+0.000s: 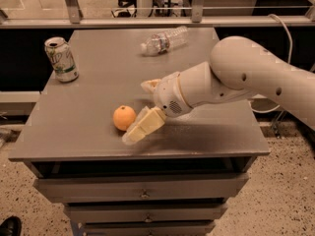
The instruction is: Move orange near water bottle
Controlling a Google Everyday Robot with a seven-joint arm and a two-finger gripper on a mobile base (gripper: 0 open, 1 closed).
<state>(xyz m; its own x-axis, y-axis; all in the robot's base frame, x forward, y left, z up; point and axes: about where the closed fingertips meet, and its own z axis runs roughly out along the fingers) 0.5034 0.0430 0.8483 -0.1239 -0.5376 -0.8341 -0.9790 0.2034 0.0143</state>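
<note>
The orange [124, 117] sits on the grey table [88, 97], near its front edge and left of centre. The water bottle [164, 40] lies on its side at the back of the table, cap pointing left. My gripper [138, 111] is open, low over the table just right of the orange. One cream finger [140, 129] reaches past the orange's front-right side. The other finger [149, 85] is behind and to the right of it. Nothing is held.
A white-and-green soda can [61, 59] stands upright at the table's back left. My white arm [246, 77] comes in from the right over the table's right half. Drawers [142, 193] sit below the tabletop. A railing [147, 21] runs behind the table.
</note>
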